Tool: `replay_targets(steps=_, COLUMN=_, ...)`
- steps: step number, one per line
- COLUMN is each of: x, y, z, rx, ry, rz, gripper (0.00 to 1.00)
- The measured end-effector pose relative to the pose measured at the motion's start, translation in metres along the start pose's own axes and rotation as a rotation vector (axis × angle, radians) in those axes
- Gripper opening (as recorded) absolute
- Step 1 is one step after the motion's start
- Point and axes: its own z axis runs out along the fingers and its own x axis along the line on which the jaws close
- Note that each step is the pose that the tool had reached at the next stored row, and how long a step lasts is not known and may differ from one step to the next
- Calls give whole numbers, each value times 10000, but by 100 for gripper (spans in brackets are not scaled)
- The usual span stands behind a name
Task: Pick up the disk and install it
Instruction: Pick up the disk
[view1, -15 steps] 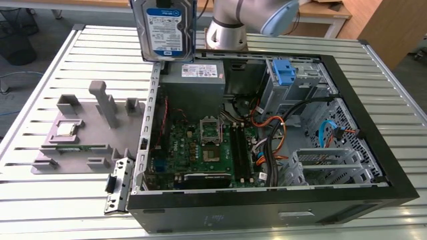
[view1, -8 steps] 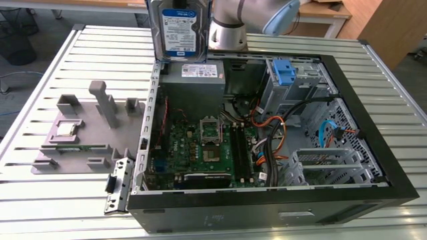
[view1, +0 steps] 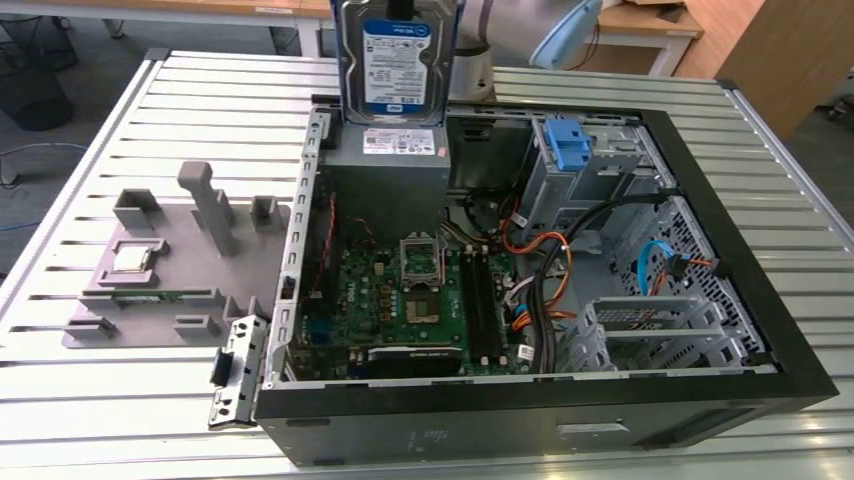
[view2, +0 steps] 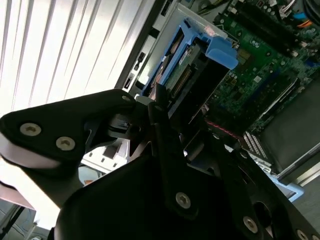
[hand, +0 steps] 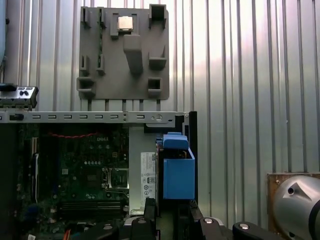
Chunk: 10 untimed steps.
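The disk (view1: 390, 60), a silver drive with a white-and-blue label, hangs upright in the air over the far-left corner of the open computer case (view1: 534, 395), just above the grey power supply (view1: 387, 160). In both wrist views its blue carrier frame (hand: 178, 172) (view2: 210, 47) sticks out ahead of my gripper (hand: 172, 206), which is shut on the disk. One black finger (view2: 162, 107) lies against the drive's edge. In the exterior view the top edge cuts off the fingers.
Inside the case lie the motherboard (view1: 400, 290), loose cables (view1: 561, 250) and a drive bay holding a bare blue bracket (view1: 567, 145). A grey fixture plate (view1: 174, 290) with a small silver chip (view1: 134, 258) sits on the slatted table (view1: 80, 420), at the exterior view's left.
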Motion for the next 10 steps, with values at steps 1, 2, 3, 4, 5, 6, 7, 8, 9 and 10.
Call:
replay_targets(steps=1, x=-1, y=-44, z=-2, rx=-1, ry=0, rz=-1, gripper=35)
replay_targets(steps=2, x=-2, y=-86, z=-4, rx=-1, ry=0, rz=-2, gripper=35)
replay_targets(steps=3, x=-2, y=-127, z=-5, rx=-1, ry=0, rz=0, gripper=35)
replay_targets(steps=4, x=-3, y=-170, z=-7, rx=-1, ry=1, rz=0, gripper=35)
replay_targets(steps=5, x=-3, y=-211, z=-9, rx=-1, ry=0, rz=-1, gripper=35)
replay_targets(steps=6, x=-4, y=-253, z=-10, rx=-1, ry=0, rz=0, gripper=35)
replay_targets(steps=7, x=-5, y=-294, z=-12, rx=-1, ry=0, rz=0, gripper=35)
replay_targets(steps=8, x=-5, y=-337, z=-14, rx=-1, ry=0, rz=-2, gripper=35)
replay_targets(steps=9, x=-6, y=-378, z=-16, rx=-1, ry=0, rz=0, gripper=35)
replay_targets(steps=10, x=-7, y=-420, z=-17, rx=-2, ry=1, rz=-1, gripper=35)
